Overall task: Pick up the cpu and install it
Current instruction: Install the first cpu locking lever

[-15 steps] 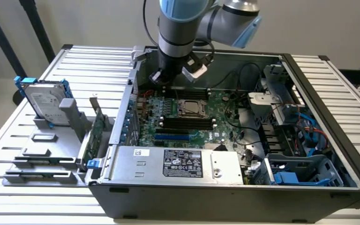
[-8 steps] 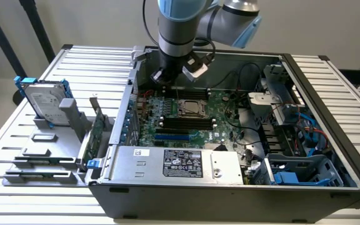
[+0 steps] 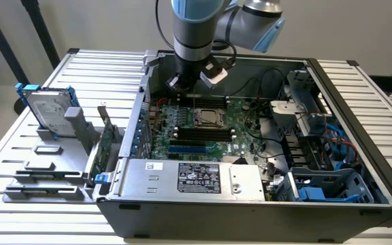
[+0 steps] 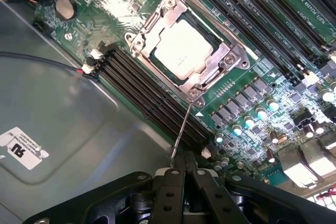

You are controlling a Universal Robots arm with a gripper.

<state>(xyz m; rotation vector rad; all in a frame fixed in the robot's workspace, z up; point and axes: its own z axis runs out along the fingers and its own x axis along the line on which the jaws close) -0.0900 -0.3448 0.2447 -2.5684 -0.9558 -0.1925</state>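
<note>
Right now the arm (image 3: 194,30) is hanging over the open pc case (image 3: 250,219), w/ the gripper (image 4: 184,174) sitting low inside it, above the green board (image 3: 240,135). The fingers (image 4: 172,192) are pressing tight together, w/ no gap btwn them, and they are carrying nothing. The cpu (image 4: 181,51) is lying flat in its socket in the middle of the board, silvery top shining up, and a metal frame (image 4: 210,74) is sitting around its edges. It is sitting a bit apart from the gripper tips. A thin metal lever (image 4: 181,129) is running from the frame's corner toward the fingertips, and its end is sitting just beside them. Can't tell if it is touching them. Long black memory slots (image 4: 147,95) are lying next to the socket, btwn it and a grey metal panel (image 4: 79,108). A round coin battery (image 4: 65,7) is sitting on the board near that panel.

In the exterior view, a silver hard drive (image 3: 46,109) w/ blue side rails is standing upright in a grey holder (image 3: 53,168) on the table (image 3: 19,214), at the exterior view's left. A grey power box (image 3: 189,176) is sitting at the near side of the case.
</note>
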